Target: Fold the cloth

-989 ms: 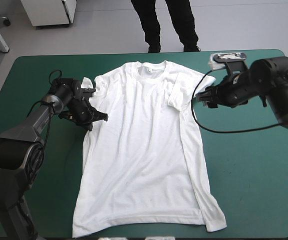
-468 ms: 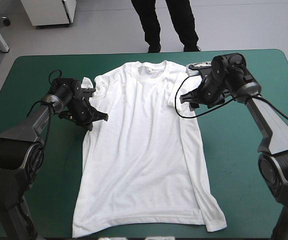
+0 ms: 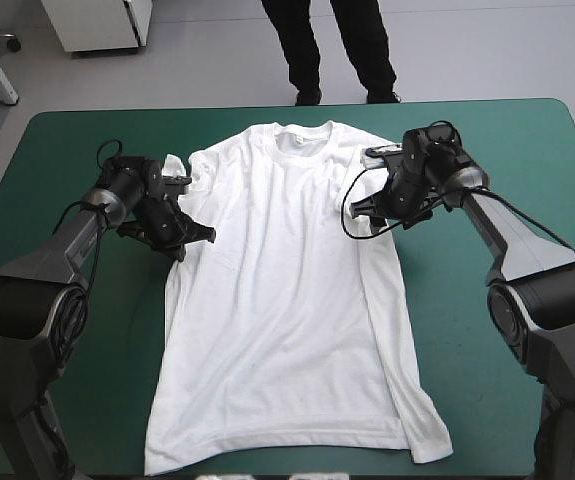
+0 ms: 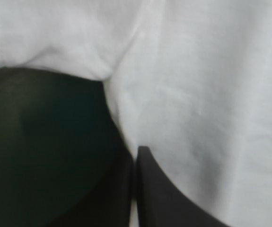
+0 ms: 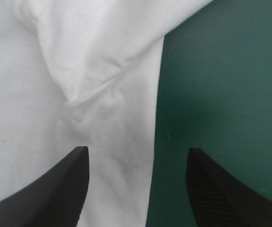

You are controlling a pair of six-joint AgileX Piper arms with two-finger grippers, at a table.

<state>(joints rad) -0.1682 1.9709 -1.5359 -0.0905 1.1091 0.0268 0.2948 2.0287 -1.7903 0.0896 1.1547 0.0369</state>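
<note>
Right wrist view, jaws apart, T-shirt (image 5: 55,71) edge between

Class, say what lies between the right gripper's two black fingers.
The side edge of the white short-sleeved T-shirt and bare teal-green table cover, shown in the right wrist view; the right gripper is open.

Left gripper (image 4: 136,151), reaching in from the table's (image 3: 487,300) left edge, pinches the T-shirt (image 3: 287,300), jaws all but closed; right gripper (image 5: 136,153), nearer the far edge, hangs with jaws wide apart.
</note>
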